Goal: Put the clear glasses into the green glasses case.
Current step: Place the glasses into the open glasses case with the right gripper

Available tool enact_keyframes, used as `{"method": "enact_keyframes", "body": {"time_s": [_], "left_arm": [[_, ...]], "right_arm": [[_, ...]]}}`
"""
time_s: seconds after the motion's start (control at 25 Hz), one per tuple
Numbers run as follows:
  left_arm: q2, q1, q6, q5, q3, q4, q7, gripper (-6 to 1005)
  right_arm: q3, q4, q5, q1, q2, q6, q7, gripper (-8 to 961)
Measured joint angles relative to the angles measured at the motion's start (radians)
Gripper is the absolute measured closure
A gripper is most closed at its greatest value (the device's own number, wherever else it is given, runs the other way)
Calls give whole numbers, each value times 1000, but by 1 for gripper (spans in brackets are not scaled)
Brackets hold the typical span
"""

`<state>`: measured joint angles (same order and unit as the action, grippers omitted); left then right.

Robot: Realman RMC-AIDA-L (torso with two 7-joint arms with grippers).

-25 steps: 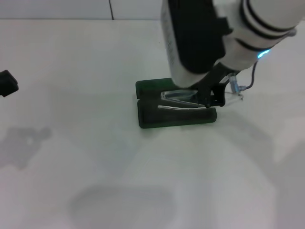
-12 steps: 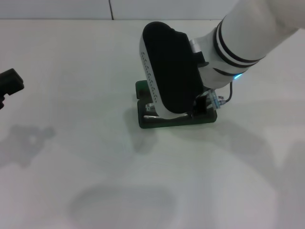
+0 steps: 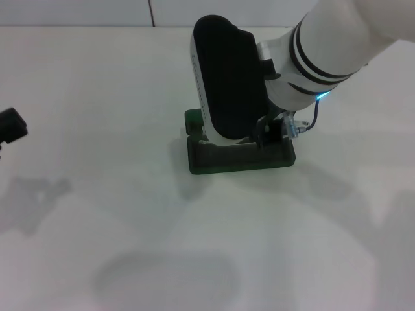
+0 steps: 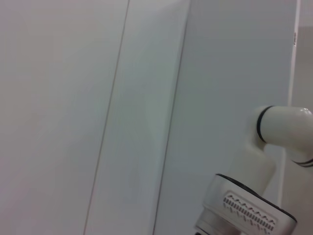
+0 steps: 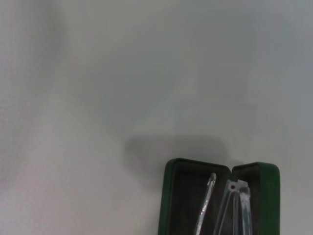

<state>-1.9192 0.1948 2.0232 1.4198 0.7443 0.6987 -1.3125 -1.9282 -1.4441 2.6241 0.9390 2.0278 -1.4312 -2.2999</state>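
Observation:
The green glasses case (image 3: 227, 162) lies open on the white table, mostly covered in the head view by my right arm's wrist. My right gripper (image 3: 272, 133) is low over the case's right part. In the right wrist view the case (image 5: 168, 196) shows both dark-lined halves, and the clear glasses (image 5: 209, 196) lie across them with their thin arms over the lining. My left gripper (image 3: 11, 125) stays at the table's far left edge, well away from the case.
White tabletop (image 3: 130, 227) spreads in front of and to the left of the case. A white wall with a seam (image 3: 150, 13) runs behind the table. The left wrist view shows only wall panels and my right arm (image 4: 254, 205) at a distance.
My right arm shifted a little over the case and came down slightly. The left gripper shifted slightly at the left edge.

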Motion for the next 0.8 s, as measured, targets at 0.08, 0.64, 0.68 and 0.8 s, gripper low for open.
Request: {"method": "enact_keyframes", "body": {"time_s": [0.08,0.64,0.68,0.8], "left_arm": [[1,4,5,20,3,4,-1,943],[18,30,-104,169,-8,5,1,943],[19,28,-115,177,-8,6,1,943],[20,25,-126,183,-8,6,1,943]], "right_arm": [[-3,10,9,0,0,9,-15,834],[-81,86,40,17,0,114,-47,831],[-88,93,43,17,0,122,-48,831],[-114,113,50,17,0,148,-48,830]]}}
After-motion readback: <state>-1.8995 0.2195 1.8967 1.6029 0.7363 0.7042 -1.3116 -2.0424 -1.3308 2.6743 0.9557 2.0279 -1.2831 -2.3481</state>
